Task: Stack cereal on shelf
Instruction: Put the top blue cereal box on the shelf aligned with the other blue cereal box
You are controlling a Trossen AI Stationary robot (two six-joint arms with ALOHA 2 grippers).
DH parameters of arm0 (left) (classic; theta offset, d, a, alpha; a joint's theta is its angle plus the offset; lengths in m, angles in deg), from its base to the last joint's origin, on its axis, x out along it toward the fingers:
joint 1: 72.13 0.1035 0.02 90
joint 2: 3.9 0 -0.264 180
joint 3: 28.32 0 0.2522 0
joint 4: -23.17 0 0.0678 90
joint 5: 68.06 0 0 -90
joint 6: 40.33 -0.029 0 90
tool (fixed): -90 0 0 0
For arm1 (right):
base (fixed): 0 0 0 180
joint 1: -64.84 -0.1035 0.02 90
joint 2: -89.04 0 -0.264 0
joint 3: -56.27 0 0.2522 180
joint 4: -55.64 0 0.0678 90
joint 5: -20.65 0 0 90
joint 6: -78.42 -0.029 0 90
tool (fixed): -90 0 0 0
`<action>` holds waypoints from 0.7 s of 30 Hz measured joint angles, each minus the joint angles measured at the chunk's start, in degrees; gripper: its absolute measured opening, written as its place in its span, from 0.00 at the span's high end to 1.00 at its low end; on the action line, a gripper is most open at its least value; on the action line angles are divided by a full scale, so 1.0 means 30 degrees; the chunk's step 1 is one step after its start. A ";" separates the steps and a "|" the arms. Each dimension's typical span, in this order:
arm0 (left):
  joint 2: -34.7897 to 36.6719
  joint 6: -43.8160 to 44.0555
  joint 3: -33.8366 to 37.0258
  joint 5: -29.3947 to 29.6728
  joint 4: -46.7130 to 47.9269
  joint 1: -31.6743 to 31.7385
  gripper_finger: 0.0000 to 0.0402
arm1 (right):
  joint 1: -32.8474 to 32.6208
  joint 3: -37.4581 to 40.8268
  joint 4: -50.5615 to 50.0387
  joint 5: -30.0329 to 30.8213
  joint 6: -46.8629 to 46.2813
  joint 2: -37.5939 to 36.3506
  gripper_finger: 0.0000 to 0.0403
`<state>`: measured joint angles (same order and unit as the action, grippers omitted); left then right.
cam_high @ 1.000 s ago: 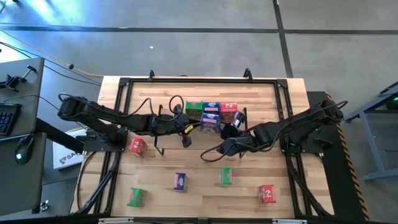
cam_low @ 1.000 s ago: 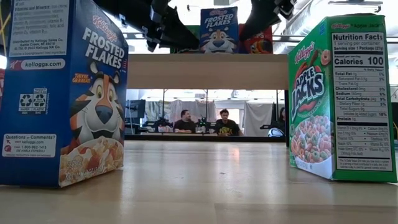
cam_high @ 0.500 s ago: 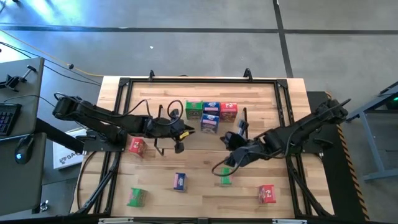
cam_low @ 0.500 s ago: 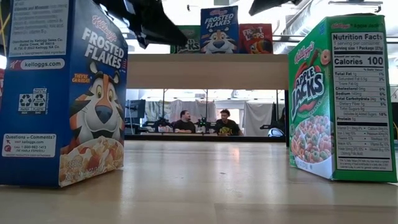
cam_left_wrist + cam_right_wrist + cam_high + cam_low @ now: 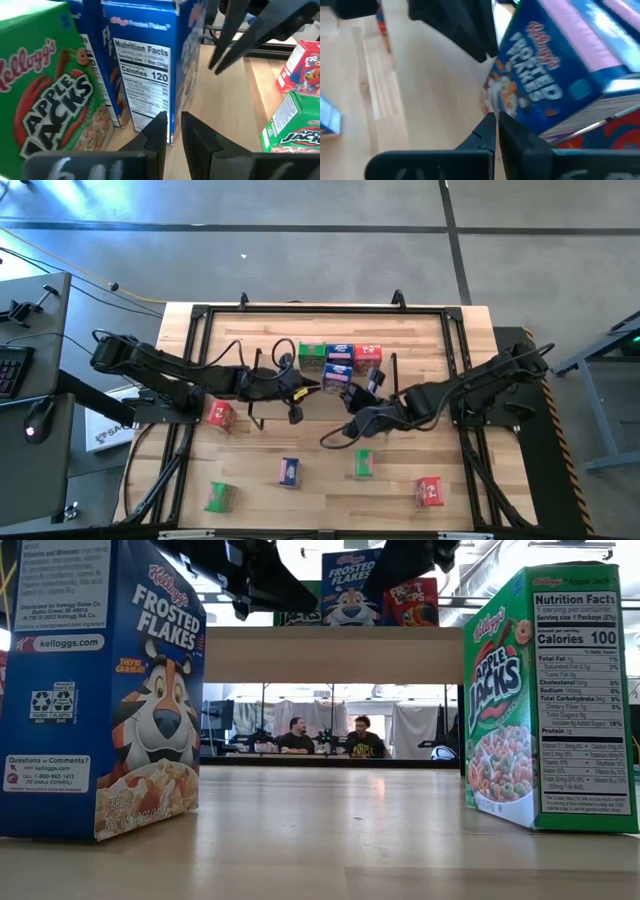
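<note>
We judged the stacking about half done. On the shelf [image 5: 392, 365] four cereal boxes were in place: a green box [image 5: 311, 356], a blue box [image 5: 340, 353] and a red box [image 5: 367, 358] in a row, with a second blue box [image 5: 336, 377] just at six o'clock of them. Five more waited on the table [image 5: 440, 340]: a red box [image 5: 220, 415] at nine o'clock, a green box [image 5: 219, 497] at seven, a blue box [image 5: 290, 471] and a green box [image 5: 363, 463] near six, and a red box [image 5: 430, 491] at five.

Our left gripper [image 5: 300, 388] sat just at nine o'clock of the front blue box, fingers [image 5: 156, 131] nearly together, holding nothing. We think it stood there to steady or nudge the box. Our right gripper [image 5: 352, 395] came in from three o'clock, its fingers pressed together and empty, the tip close against the same box, probably to push it square.
</note>
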<state>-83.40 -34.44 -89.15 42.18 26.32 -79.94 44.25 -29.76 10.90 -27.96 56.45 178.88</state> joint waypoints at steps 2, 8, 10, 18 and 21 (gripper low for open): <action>0.0000 0.0000 0.0000 0.0010 0.0006 0.0127 0.89 | 0.0165 0.0000 0.0000 0.0015 0.0011 0.0000 1.00; 0.0000 -0.0007 0.0000 0.0120 -0.0150 0.0506 0.89 | 0.0408 0.0000 0.0000 0.0051 0.0005 0.0000 1.00; 0.0000 -0.0026 0.0000 0.0109 -0.0271 0.0626 0.89 | 0.0480 0.0000 0.0000 0.0043 -0.0007 0.0000 1.00; 0.0000 -0.0168 0.0000 -0.0164 -0.0459 0.0762 0.89 | 0.0801 0.0000 -0.0007 0.0051 -0.0007 0.0000 1.00; 0.0000 -0.0172 0.0000 -0.0164 -0.0459 0.0762 0.89 | 0.0939 0.0000 -0.0011 0.0058 0.0004 0.0000 1.00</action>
<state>-83.40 -34.96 -89.15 41.69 24.95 -77.65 47.07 -29.76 10.87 -27.79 56.46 178.88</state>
